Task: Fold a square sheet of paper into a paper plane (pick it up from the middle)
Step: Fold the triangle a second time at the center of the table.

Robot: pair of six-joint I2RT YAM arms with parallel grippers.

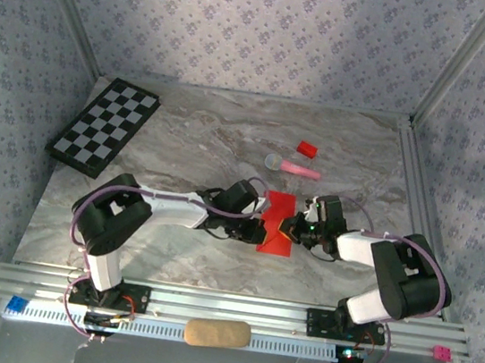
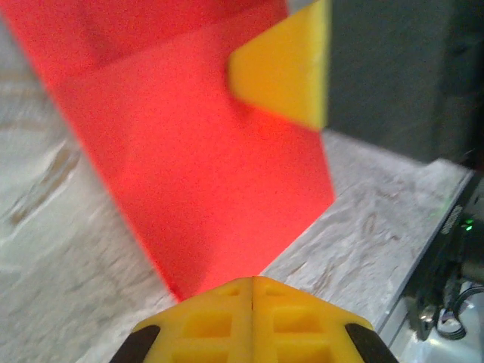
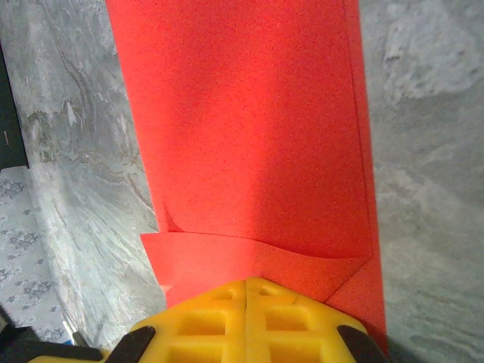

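Note:
The square sheet of paper (image 1: 274, 237) lies partly folded on the marble table, bright red, between both arms. My left gripper (image 1: 261, 224) is shut, its yellow tips (image 2: 252, 281) together at the paper's (image 2: 204, 166) near corner. My right gripper (image 1: 290, 226) is shut too, tips (image 3: 246, 281) closed over a folded flap of the paper (image 3: 249, 136), where overlapping layers and a curved edge show. The right gripper's yellow finger (image 2: 283, 68) rests on the paper in the left wrist view. Whether either pair of jaws pinches paper I cannot tell. The paper plane is not finished yet.
A checkerboard (image 1: 106, 126) lies at the back left. A small red block (image 1: 307, 148) and a pink stick with a grey round head (image 1: 294, 166) lie just behind the paper. A tan pad (image 1: 217, 332) sits on the front rail.

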